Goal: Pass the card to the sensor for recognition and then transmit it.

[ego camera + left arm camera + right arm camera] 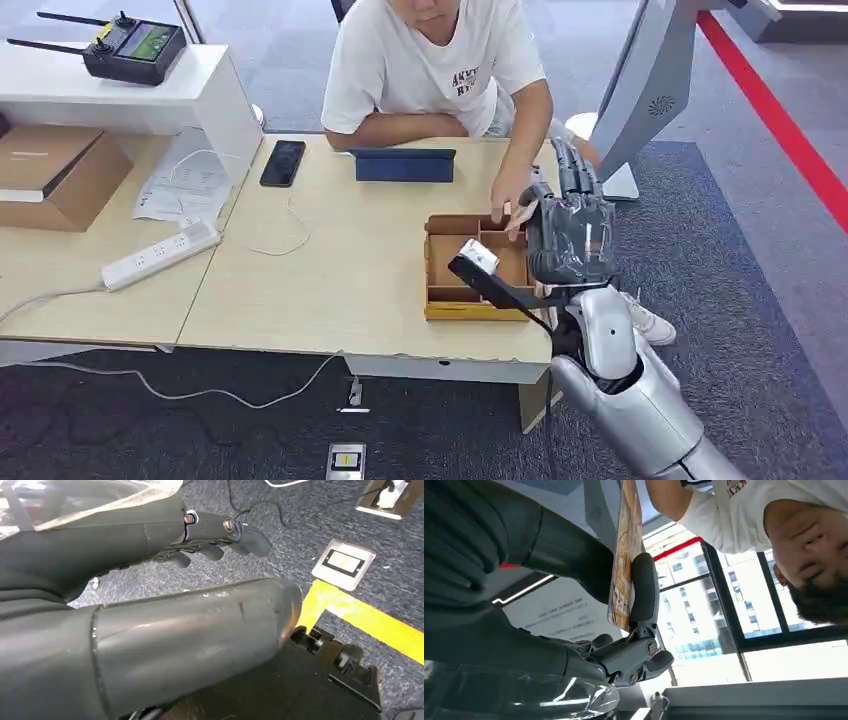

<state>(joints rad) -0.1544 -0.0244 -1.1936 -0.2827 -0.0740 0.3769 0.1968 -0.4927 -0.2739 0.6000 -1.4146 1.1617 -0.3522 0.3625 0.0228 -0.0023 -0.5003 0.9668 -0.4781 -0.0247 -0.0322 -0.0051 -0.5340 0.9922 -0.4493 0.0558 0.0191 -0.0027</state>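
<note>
The table [330, 290] takes up most of the head view, with a person [430, 70] sitting at the far side, one hand reaching into the cardboard tray [445, 300] near the right edge. The right hand [572, 235] is raised just beside that tray, right next to the person's hand. In the right wrist view it's pinching the card [626, 555] edge-on between thumb and a finger, so the card is up in the air, not in the tray. The left hand [210, 535] hangs down over the carpet, fingers nearly straight, holding nothing. Risk as I see it: that pinch looks thin, so the card could twist or slip, or the hand could bump the person's fingers.
</note>
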